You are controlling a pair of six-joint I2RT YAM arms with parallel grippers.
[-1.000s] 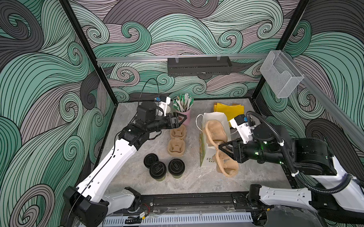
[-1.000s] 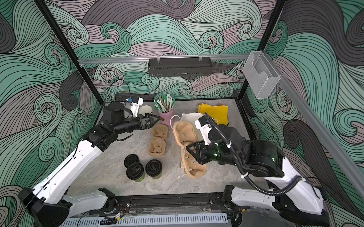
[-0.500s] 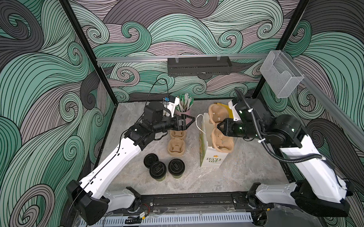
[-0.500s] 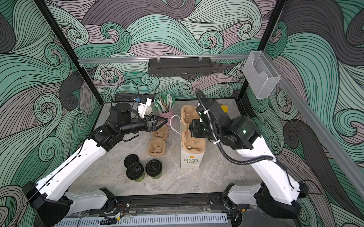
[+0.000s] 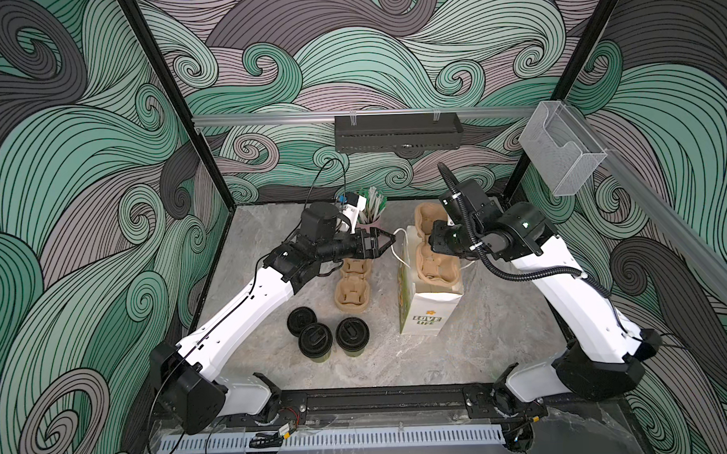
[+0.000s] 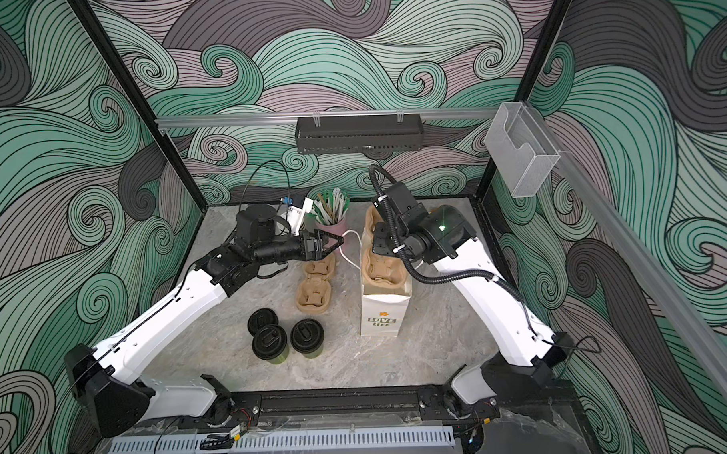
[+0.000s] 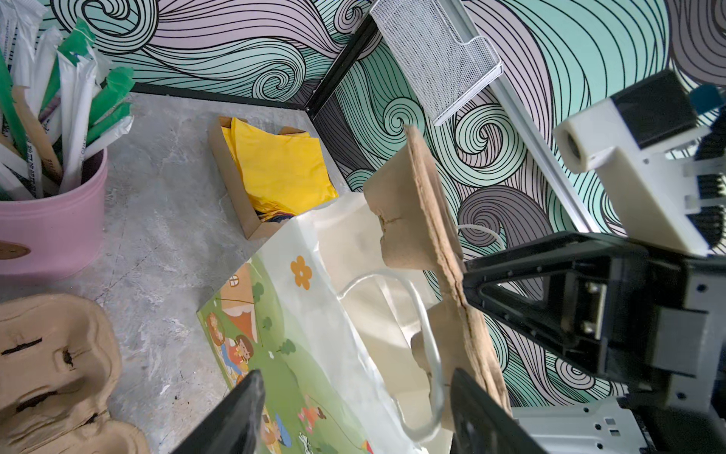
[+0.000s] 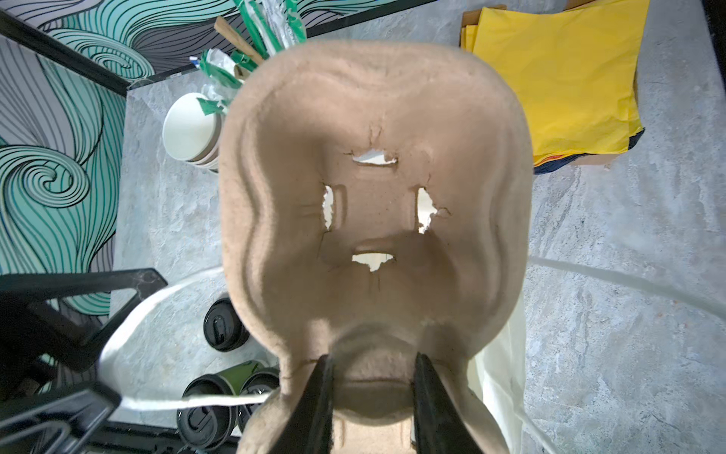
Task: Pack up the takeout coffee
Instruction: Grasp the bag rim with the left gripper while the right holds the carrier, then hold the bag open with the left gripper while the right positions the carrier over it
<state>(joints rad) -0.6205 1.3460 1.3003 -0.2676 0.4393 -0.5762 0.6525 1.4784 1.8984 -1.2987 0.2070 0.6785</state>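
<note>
Two olive-green takeout coffee cups (image 5: 314, 341) (image 5: 352, 335) with black lids stand near the table's front, with a third black lid (image 5: 300, 320) beside them; they also show in the right wrist view (image 8: 204, 408). A brown pulp carrier (image 5: 431, 254) (image 8: 373, 188) hangs level over the mouth of the white paper bag (image 5: 427, 309), and my right gripper (image 8: 373, 377) is shut on its middle ridge. My left gripper (image 5: 389, 238) (image 7: 355, 377) is open at the bag's left rim, with the bag's white handle loop (image 7: 428, 338) between its fingers.
A second stack of carriers (image 5: 352, 286) lies left of the bag. A pink cup of straws (image 5: 369, 213) stands at the back. Yellow napkins in a cardboard tray (image 7: 275, 173) sit at the back right. White lids (image 8: 188, 129) are stacked near the straws.
My right arm has moved the carrier farther back, over the bag's mouth. My left gripper has moved right to the bag's handle.
</note>
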